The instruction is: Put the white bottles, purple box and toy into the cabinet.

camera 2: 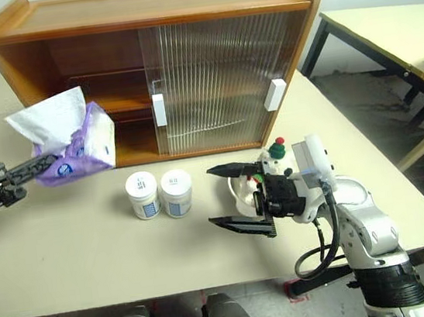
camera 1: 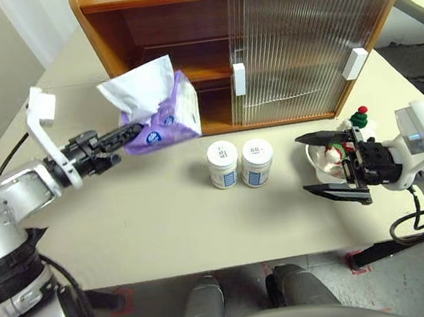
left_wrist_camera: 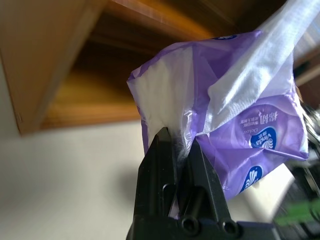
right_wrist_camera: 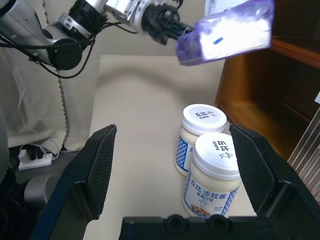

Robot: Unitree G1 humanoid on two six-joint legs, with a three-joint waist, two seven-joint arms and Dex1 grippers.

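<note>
On your beige bench (camera 1: 142,222) stand the wooden cabinet (camera 1: 171,23), two white bottles (camera 1: 238,163) side by side, and a dish (camera 1: 318,164) holding the toy (camera 1: 357,122).

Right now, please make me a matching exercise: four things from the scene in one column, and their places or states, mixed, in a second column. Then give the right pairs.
Things:
1. tissue pack
2. two white jars
3. toy snowman
4. right end effector

Places or states:
A. standing side by side on the table, in front of the cabinet
B. wide open, empty
C. lifted off the table, pinched by the left end effector
D. near the cabinet's right corner, behind the right end effector

Pairs: 1-C, 2-A, 3-D, 4-B
</note>
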